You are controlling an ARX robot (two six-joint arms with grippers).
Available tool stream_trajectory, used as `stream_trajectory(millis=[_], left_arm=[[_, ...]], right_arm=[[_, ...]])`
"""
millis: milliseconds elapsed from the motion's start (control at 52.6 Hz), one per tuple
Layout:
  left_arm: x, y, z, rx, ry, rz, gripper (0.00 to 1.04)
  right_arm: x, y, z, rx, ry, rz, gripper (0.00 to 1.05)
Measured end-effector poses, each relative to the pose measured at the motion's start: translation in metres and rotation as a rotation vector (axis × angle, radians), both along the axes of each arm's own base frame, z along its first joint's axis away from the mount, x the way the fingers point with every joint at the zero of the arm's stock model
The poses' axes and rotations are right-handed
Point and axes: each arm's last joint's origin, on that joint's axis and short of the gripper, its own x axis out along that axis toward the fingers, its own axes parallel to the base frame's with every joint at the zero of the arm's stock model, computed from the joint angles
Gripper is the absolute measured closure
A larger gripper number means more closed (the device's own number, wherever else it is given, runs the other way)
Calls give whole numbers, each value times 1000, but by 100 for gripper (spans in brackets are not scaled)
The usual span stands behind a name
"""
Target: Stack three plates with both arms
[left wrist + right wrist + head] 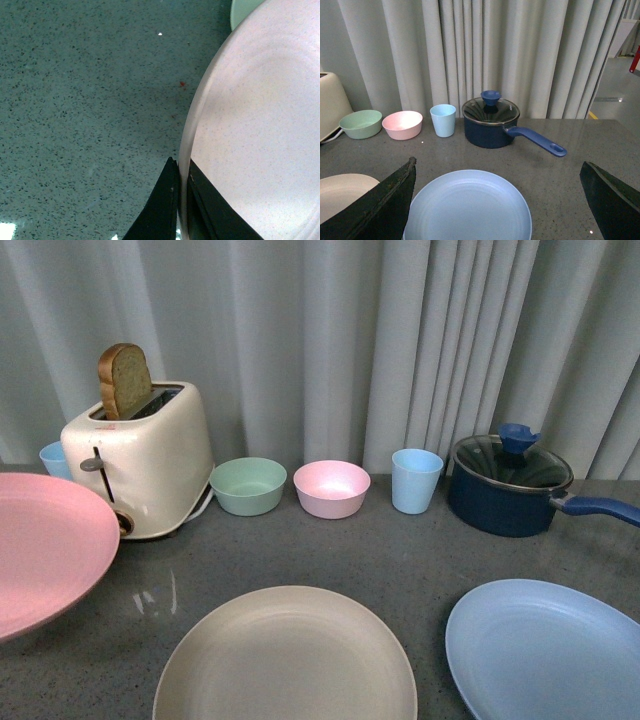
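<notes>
- Pink plate [40, 550] sits at the left of the grey counter [400, 550], cut off by the front view's edge; no arms show there.
- Left wrist view only: left gripper [182, 167] jaws pinched on the pink plate's rim.
- Right wrist view: right gripper [498, 164] jaws wide apart, empty, near the light blue plate [467, 210].
- Beige plate [285, 660] lies between the others, its near edge cropped.
- Cannot tell if the pink plate is lifted.

The black left gripper [182, 167] pinches the round matte pink plate [260, 125] at its rim. The black right gripper [498, 165] has its fingers [380, 205] spread wide apart.
</notes>
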Motion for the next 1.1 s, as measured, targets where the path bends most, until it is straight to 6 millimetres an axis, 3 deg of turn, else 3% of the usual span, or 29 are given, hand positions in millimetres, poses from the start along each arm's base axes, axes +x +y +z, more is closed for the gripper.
stream_trajectory(millis=[133, 437, 589, 912, 1102], left_arm=[[-5, -18, 12, -8, -26, -44, 101], [-28, -100, 22, -49, -76, -256, 101], [-39, -129, 21, -40, -70, -324, 101], [-44, -203, -3, -22, -33, -402, 101], [-37, -218, -26, 6, 21, -354, 101]], right_arm=[[0, 0, 0, 0, 0, 0, 7], [0, 0, 0, 0, 0, 0, 7], [0, 0, 0, 0, 0, 0, 7], [0, 0, 0, 0, 0, 0, 7], [0, 0, 0, 0, 0, 0, 7]])
